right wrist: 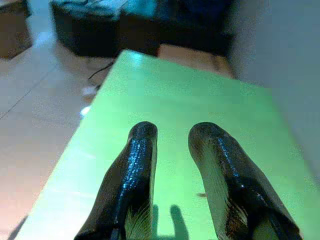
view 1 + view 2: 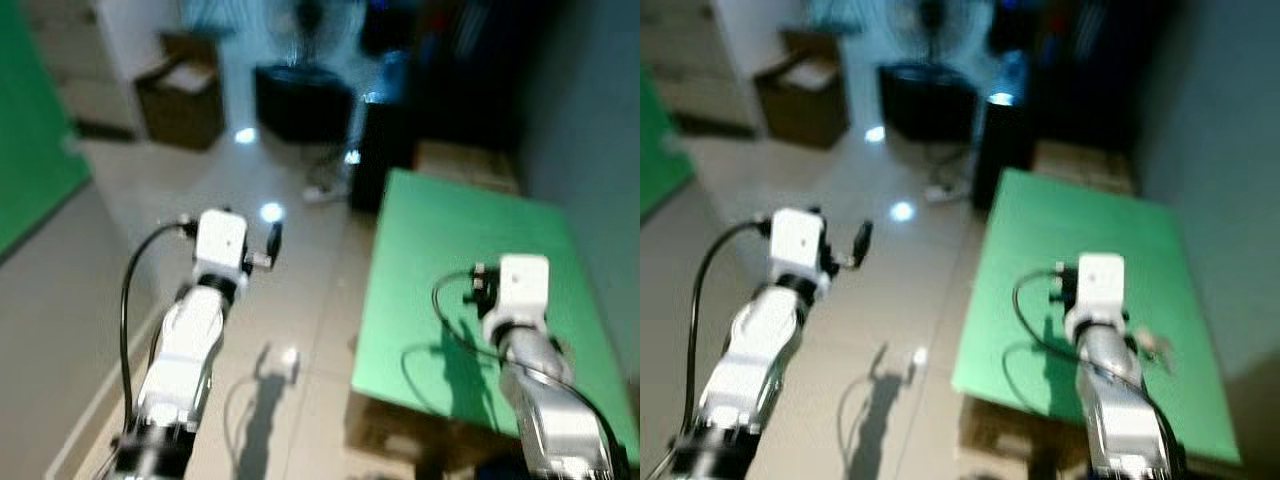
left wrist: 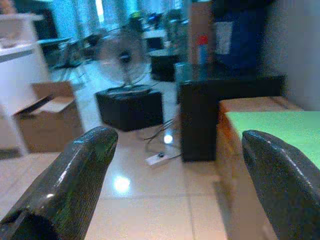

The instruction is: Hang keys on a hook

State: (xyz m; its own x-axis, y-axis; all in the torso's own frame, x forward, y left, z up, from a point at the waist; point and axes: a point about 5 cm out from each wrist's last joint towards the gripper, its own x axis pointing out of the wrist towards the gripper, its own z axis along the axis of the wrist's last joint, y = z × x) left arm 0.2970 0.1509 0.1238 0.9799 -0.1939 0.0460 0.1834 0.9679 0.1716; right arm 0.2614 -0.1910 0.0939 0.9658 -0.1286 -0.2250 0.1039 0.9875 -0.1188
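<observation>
left wrist view: open cardboard box [image 3: 47,120], contents unclear

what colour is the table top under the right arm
Bright green flat table top, clearest in the right wrist view.

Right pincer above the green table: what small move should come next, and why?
Probably ease the right pincer toward the small pale object, possibly keys, lying on the green table beside that arm; its fingers are apart with nothing between them.
</observation>
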